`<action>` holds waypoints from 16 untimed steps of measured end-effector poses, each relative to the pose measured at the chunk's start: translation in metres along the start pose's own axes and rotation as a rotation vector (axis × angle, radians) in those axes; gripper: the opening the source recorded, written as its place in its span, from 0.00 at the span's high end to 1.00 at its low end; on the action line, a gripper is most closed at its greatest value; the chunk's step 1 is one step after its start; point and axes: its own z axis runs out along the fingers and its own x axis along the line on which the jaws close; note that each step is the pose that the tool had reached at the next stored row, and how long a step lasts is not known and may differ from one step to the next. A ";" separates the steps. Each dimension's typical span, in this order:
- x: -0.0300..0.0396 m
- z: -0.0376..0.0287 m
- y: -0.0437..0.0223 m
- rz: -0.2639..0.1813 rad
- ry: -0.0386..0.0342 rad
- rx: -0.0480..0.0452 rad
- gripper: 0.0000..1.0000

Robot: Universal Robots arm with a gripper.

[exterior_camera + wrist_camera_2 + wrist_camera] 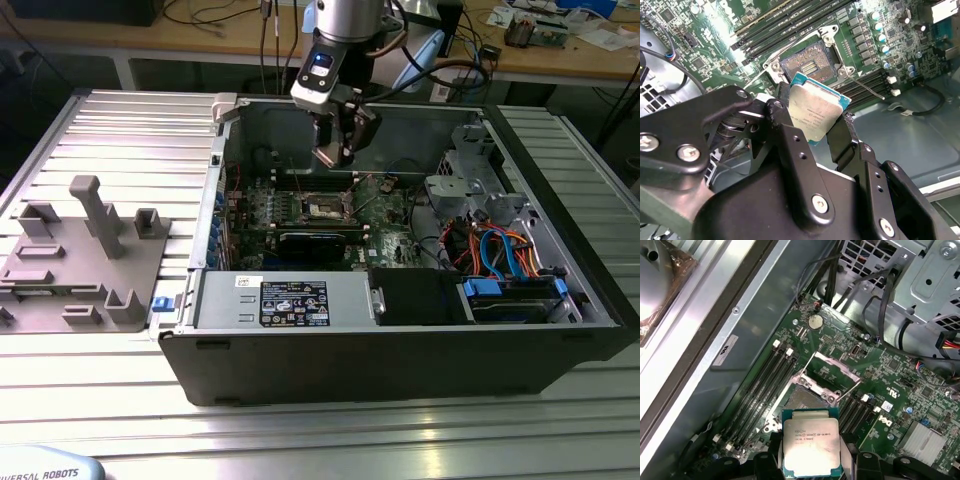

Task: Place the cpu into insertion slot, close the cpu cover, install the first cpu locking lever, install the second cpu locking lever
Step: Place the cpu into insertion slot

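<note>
My gripper (pixel 335 152) hangs inside the open computer case, above the green motherboard (pixel 385 215). It is shut on the cpu (pixel 817 110), a flat square chip with a silver top that I hold by two opposite edges between the black fingers (pixel 785 131). In both wrist views the cpu (pixel 810 442) hovers a little above and to one side of the insertion slot (pixel 802 400), apart from it. The dark insertion slot (pixel 810 62) lies uncovered. The cpu cover (pixel 832 371) stands swung open at the slot's far edge. Two thin locking levers stick out, unlatched.
Memory slots (pixel 767 377) run along both sides of the socket. A long black card (pixel 315 243) and the power supply (pixel 290 300) sit in front of it. The drive cage with orange and blue cables (pixel 495 250) is at the exterior view's right, a grey fixture (pixel 85 250) at its left.
</note>
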 end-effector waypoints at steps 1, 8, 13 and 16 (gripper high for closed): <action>0.0000 0.0000 0.0000 0.004 -0.0002 0.0000 0.46; 0.0000 0.0008 0.0000 0.055 -0.0015 -0.0004 0.46; 0.0000 0.0014 0.0000 0.102 -0.0029 -0.0007 0.46; 0.0000 0.0018 0.0000 0.118 -0.0034 -0.0009 0.46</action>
